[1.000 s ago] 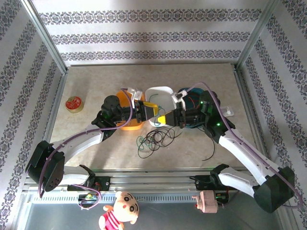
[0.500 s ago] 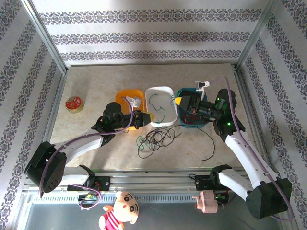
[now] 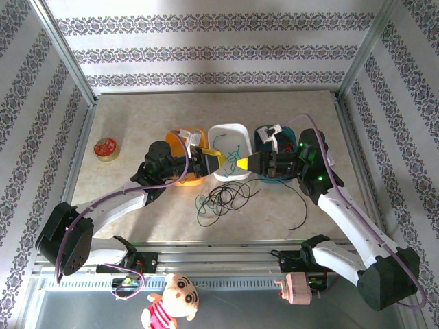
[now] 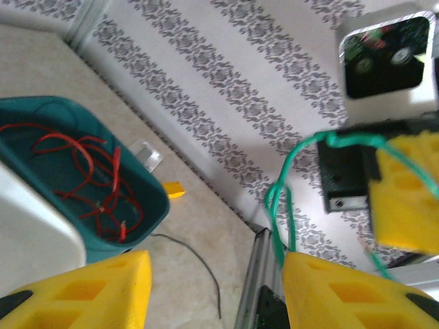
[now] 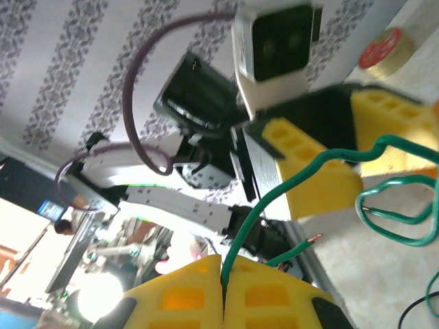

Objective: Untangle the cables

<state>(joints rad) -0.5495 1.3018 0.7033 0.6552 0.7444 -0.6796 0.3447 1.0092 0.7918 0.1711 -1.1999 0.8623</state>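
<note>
Cables [image 3: 223, 196]: green strand [image 5: 274, 197] clenched in right pincer [image 5: 223, 271], left pincer [image 4: 214, 267] open around it; a hard tug could snag the rest.

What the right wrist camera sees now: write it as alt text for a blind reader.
The right gripper, its yellow fingers shut, pinches a green cable that rises up and right into loops. The left gripper faces it with fingers apart, the loops beside them. A red-lidded tin sits at top right.
</note>
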